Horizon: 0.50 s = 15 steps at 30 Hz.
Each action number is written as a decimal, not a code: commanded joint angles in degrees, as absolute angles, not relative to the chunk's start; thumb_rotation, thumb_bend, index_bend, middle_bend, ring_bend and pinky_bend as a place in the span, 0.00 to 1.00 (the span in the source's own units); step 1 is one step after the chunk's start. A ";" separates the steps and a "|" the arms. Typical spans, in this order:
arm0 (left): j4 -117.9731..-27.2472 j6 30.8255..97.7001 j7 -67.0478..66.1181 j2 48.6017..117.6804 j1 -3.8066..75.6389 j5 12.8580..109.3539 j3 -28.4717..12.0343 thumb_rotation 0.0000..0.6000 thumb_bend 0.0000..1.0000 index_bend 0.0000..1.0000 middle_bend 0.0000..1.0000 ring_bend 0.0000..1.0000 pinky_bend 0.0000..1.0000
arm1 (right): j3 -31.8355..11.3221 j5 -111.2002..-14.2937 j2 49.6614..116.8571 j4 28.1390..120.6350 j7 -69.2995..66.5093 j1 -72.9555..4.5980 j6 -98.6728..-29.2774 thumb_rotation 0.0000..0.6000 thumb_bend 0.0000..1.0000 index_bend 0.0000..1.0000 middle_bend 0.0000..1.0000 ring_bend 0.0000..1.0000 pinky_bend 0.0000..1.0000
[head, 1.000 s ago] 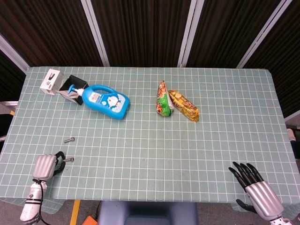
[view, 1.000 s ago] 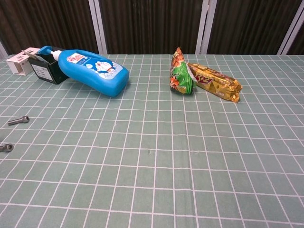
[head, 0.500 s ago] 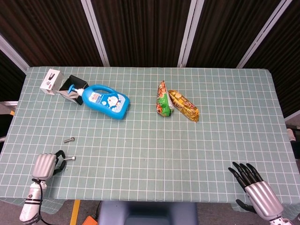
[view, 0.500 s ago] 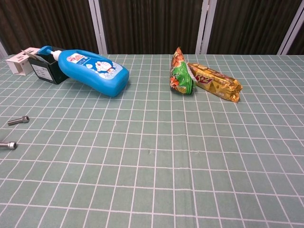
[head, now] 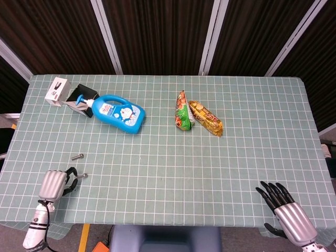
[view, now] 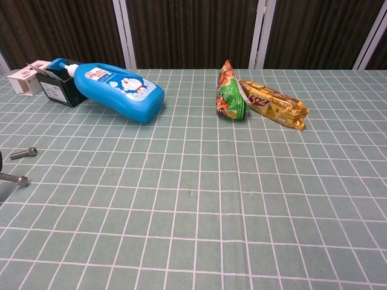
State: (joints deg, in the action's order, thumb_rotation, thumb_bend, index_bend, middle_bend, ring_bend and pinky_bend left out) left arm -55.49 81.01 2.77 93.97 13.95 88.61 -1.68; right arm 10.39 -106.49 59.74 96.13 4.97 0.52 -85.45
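My left hand [head: 53, 184] is at the table's front left corner, and its dark fingers pinch one end of a small metal bolt [head: 81, 175]. In the chest view that bolt [view: 15, 179] sticks out from the left edge, slightly off the cloth. A second bolt [head: 77, 156] lies loose on the table just beyond it, also seen in the chest view [view: 23, 152]. My right hand [head: 283, 207] sits at the front right corner with its fingers spread and nothing in them.
A blue bottle [head: 118, 113] lies on its side at the back left, its neck against a black box [head: 79, 97], with a white box [head: 56, 90] beside that. A green snack packet [head: 182, 111] and a yellow one [head: 206, 118] lie at the back centre of the checked green table [head: 210, 168].
My left hand has moved slightly forward and to the right, carrying the pinched bolt with it. The right hand and all other objects have not moved.
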 commanded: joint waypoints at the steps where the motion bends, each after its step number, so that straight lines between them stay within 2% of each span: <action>1: -57.29 80.47 1.39 93.07 14.55 88.80 -1.64 1.00 0.42 0.58 1.00 1.00 1.00 | 10.39 -106.40 59.71 96.17 4.97 0.50 -85.37 1.00 0.27 0.00 0.00 0.00 0.00; 15: -66.48 75.93 -8.51 88.13 16.86 88.43 -1.04 1.00 0.42 0.57 1.00 1.00 1.00 | 10.37 -105.87 59.80 96.35 5.40 0.21 -84.49 1.00 0.27 0.00 0.00 0.00 0.00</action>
State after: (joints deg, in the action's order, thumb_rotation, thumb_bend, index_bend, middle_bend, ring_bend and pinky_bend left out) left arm -64.38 76.94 -6.21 89.42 16.42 88.81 -1.08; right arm 10.37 -105.87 59.79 96.34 5.41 0.21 -84.50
